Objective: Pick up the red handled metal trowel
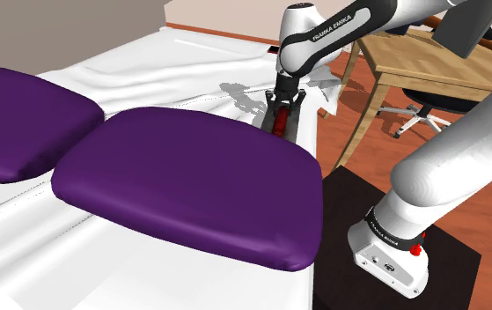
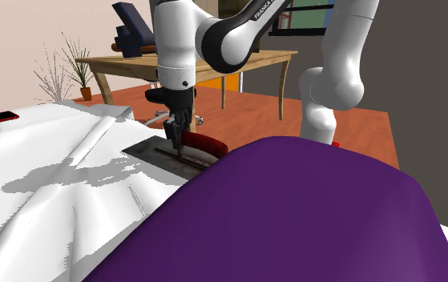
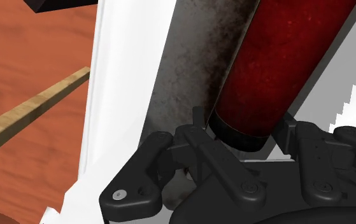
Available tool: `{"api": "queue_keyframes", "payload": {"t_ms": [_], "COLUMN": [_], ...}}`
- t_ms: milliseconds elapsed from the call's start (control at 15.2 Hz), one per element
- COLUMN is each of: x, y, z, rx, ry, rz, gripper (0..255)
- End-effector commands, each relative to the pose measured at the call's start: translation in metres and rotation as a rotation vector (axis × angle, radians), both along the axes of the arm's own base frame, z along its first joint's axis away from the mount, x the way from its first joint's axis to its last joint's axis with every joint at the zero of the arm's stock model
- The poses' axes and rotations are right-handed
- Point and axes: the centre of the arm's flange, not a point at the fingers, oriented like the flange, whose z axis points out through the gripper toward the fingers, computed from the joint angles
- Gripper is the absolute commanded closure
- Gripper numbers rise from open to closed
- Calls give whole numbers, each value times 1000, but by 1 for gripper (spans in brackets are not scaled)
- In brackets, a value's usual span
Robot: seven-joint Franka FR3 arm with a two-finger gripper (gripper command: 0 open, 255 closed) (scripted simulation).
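The gripper (image 1: 285, 106) is pressing down onto the white bed (image 1: 147, 70), just on the far side of the purple pillow (image 1: 191, 185), its fingers seemingly clamping the red handle of the trowel (image 3: 284, 63).

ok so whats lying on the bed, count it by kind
purple pillows: 2
red-handled trowel: 1
small red flat thing: 1
total: 4
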Motion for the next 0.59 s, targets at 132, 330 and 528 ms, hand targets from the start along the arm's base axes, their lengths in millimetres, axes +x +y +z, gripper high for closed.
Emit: {"api": "queue_keyframes", "payload": {"t_ms": [132,330,528], "x": [0,1,1], "y": [0,0,0], "z": [-1,-1,15], "rx": [0,0,0], "ry": [2,2,2], "rz": [0,1,1], "gripper": [255,255,255]}}
